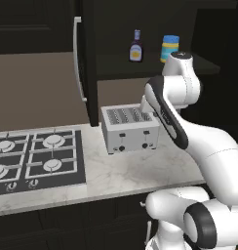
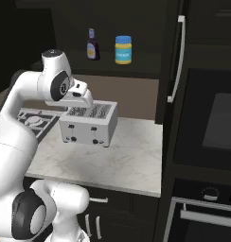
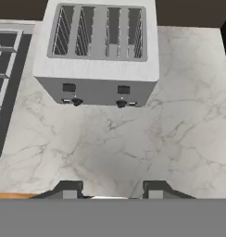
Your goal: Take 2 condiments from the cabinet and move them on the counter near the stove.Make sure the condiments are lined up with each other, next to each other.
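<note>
1. Glossy white robot arm of rounded, tubular segments.
2. Dark grey bands and round caps mark its joints.
3. Behind the claw, two small dark fingertips with grey pads.

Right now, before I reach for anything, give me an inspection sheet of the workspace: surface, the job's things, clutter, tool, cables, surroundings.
Surface: marbled counter, bare but for the toaster between stove and cabinet side.
Job's things: bottle and jar upright, side by side but apart, on the shelf of the open cabinet; neither on the counter yet.
Clutter: toaster at the back of the counter, right of the stove.
Tool: tool hangs over bare counter in front of the toaster, fingers apart, holding nothing.
Cables: nothing seen.
Surroundings: oven in the tall unit to the right; drawers below the counter.
</note>
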Robot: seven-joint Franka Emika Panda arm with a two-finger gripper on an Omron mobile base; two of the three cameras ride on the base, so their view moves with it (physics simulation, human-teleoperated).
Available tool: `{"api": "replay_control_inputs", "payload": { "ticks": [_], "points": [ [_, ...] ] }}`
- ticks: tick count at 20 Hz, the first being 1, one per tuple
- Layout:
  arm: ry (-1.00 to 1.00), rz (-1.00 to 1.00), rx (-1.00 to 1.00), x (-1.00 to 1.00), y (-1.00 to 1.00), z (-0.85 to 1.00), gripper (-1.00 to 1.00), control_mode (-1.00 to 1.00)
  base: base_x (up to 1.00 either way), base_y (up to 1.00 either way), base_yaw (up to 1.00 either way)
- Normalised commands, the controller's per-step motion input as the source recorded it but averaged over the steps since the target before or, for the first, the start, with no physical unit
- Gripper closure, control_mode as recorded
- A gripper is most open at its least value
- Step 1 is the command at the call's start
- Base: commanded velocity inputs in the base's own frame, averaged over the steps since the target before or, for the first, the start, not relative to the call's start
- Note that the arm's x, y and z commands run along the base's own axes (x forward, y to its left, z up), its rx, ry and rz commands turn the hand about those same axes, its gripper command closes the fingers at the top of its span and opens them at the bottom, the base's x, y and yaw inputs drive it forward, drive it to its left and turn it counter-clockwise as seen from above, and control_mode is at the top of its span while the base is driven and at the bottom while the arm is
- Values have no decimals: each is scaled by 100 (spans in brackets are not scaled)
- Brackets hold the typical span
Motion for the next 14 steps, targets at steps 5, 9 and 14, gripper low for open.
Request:
{"api": "replay_control_inputs", "payload": {
  "ticks": [5,9,14],
  "points": [
    [-5,0,0,-35,0,0,-100,-100,0,0,0],
    [-39,-2,0,-64,-10,39,-100,-100,0,0,0],
    [-47,-4,0,-16,-30,57,-100,-100,0,0,0]
  ]
}}
